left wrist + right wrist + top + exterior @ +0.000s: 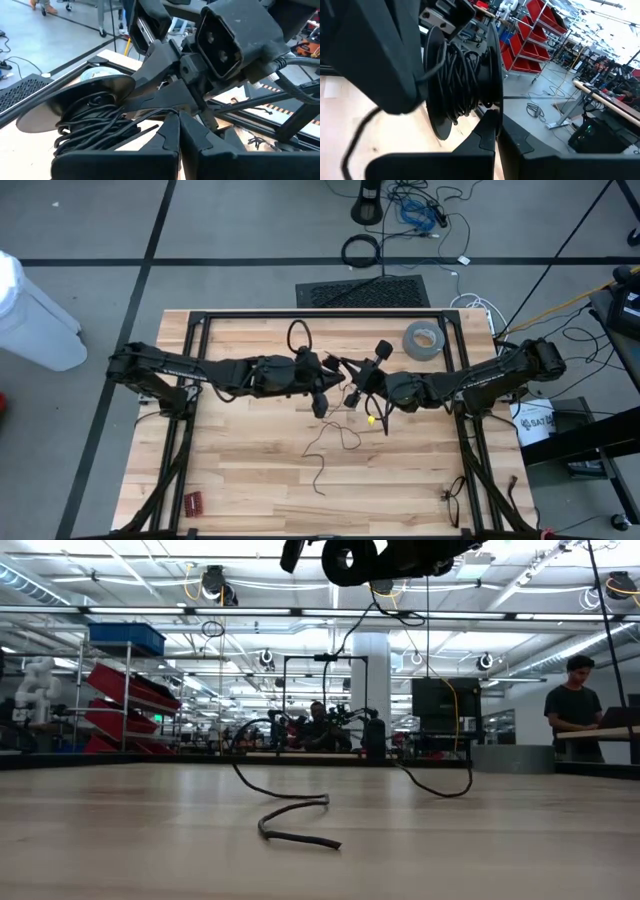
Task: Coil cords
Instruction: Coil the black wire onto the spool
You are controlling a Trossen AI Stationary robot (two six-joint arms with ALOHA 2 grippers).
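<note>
I'm looking down on a wooden table [250, 490] with a black frame [320, 313] round it, and both arms reach in over its middle. The left arm [190, 370] comes from the left side, the right arm [480, 378] from the right, and they meet near the centre, raised well off the wood. From table height I see them only as dark shapes at the top edge. The left gripper [322, 402] has its jaws pressed together; its wrist camera shows the two fingers [172, 132] meeting at the tips, right against a spool [80, 107] wound with black cord. The right gripper [358, 385] is also closed tight, fingers [490, 130] touching, just beside the same spool [462, 75], whose windings sit between two dark discs. I cannot tell whether either pair of tips pinches a strand. The cord [322, 442] is thin and black: part hangs from the grippers, and the loose tail lies in curves on the wood below them [295, 820]. A grey tape roll [423, 340] lies flat near the far right corner. A small red object [193, 502] sits by the near left edge.
</note>
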